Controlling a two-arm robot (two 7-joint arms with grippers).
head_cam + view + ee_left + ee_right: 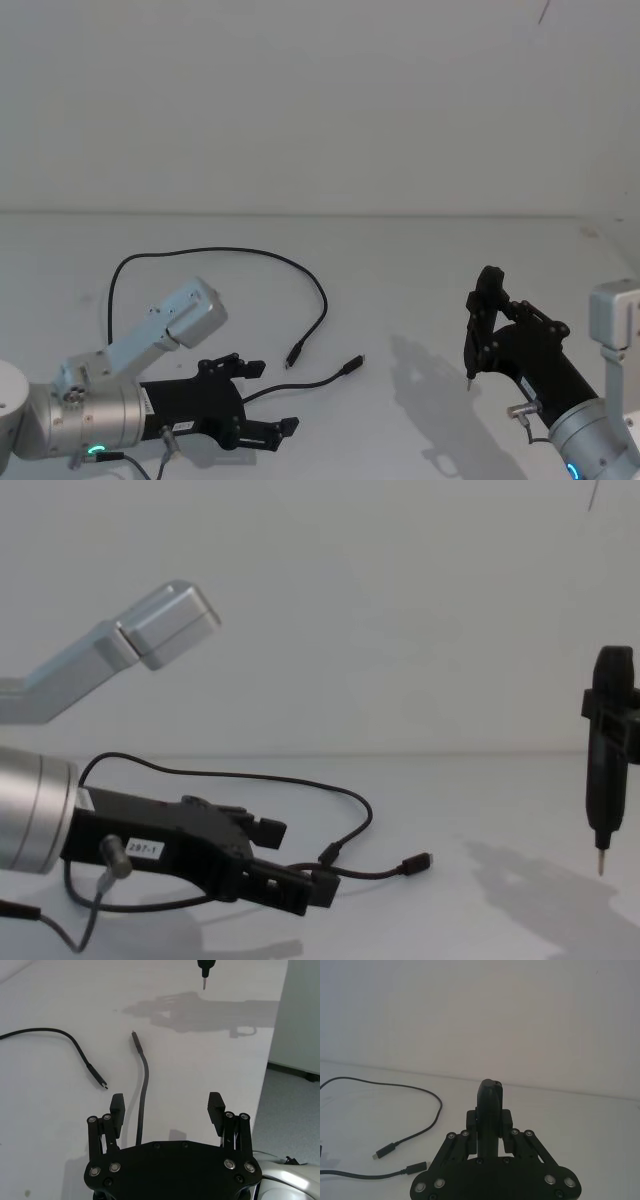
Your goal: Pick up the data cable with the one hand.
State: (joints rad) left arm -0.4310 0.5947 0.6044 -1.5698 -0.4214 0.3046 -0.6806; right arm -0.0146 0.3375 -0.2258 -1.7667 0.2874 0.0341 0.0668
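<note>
The data cable is a thin black cord looping across the white table, with two plug ends near the middle. My left gripper, chunky and black on a silver cylinder, hovers low over the table with its jaws open. In the left wrist view one cable branch runs out between the open fingers, nearer one of them; the other branch lies off to the side. The chest view shows the left gripper just above the cable. My right gripper is raised at the right.
The right gripper is shut on a slender black tool whose thin metal tip points down, well above the table. The table's edge runs close beside the left gripper. A plain white wall stands behind.
</note>
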